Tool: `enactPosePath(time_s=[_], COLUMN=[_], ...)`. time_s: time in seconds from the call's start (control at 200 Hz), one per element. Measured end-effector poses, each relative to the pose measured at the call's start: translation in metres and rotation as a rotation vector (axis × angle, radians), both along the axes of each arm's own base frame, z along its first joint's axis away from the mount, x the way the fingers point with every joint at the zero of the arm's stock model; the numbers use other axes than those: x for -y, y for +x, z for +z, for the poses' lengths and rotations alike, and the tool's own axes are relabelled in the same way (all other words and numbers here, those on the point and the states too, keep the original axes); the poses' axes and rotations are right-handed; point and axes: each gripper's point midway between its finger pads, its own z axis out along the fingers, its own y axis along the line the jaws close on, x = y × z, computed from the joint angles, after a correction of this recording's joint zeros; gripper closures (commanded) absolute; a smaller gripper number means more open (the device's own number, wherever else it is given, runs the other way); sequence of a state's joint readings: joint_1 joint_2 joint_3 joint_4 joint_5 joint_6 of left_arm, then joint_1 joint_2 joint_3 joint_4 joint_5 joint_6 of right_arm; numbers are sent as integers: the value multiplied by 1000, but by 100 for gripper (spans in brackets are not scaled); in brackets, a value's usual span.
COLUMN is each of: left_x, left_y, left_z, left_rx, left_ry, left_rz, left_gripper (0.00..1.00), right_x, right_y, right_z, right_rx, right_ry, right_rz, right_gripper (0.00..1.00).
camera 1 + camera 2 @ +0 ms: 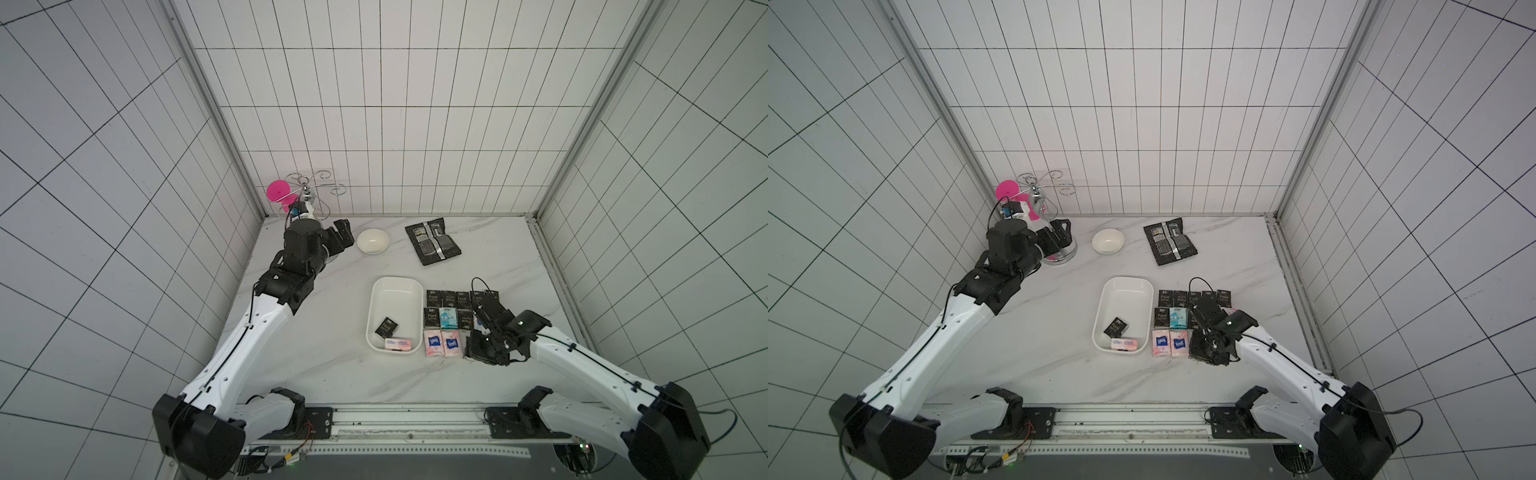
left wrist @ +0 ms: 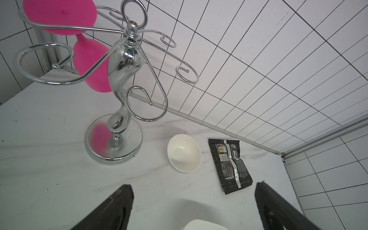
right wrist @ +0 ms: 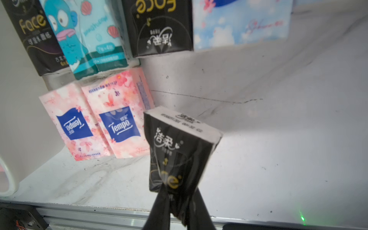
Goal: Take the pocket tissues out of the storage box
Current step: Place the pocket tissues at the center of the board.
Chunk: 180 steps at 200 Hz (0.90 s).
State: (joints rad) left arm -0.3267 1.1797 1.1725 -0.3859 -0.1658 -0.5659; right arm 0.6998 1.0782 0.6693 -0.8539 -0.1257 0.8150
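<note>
Pinching one black packet (image 3: 179,151) in its right gripper (image 3: 177,199) over bare table (image 3: 278,139) beside the laid-out pocket tissues (image 1: 448,320) at centre right, the robot seems nearly done: two packets (image 1: 386,328) lie in the storage box (image 1: 376,299), the front rail (image 3: 119,217) is close below, and the left gripper (image 1: 347,235) gapes empty left of centre.

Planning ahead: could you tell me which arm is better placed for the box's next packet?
Likely right: the right pincer, shut on a black Face packet, hangs near the storage box; the open left pincer is far back.
</note>
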Motion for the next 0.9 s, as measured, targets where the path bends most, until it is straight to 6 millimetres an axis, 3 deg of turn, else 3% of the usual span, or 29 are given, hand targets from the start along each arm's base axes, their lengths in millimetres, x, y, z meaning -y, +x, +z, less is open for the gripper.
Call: enactPosePath(time_s=[0.135, 0.295, 0.385, 0.44, 0.58, 0.9], left_x=[-1, -2, -3, -3, -4, -3], left_y=[0, 1, 1, 1, 1, 2], left_z=[1, 1, 1, 1, 1, -1], left_rx=[3, 3, 4, 5, 5, 0], left_ry=[3, 10, 14, 17, 22, 24], left_rz=[5, 8, 11, 13, 15, 14], left_gripper=[2, 2, 1, 1, 1, 2], right_x=[6, 12, 14, 14, 14, 29], right_y=[2, -1, -2, 0, 2, 4], right_z=[-4, -24, -30, -31, -31, -17], right_rx=[-2, -53, -67, -60, -46, 8], right_ry=[-24, -85, -108, -111, -112, -157], right_rz=[6, 40, 58, 70, 78, 62], right_gripper=[84, 84, 77, 66, 53, 53])
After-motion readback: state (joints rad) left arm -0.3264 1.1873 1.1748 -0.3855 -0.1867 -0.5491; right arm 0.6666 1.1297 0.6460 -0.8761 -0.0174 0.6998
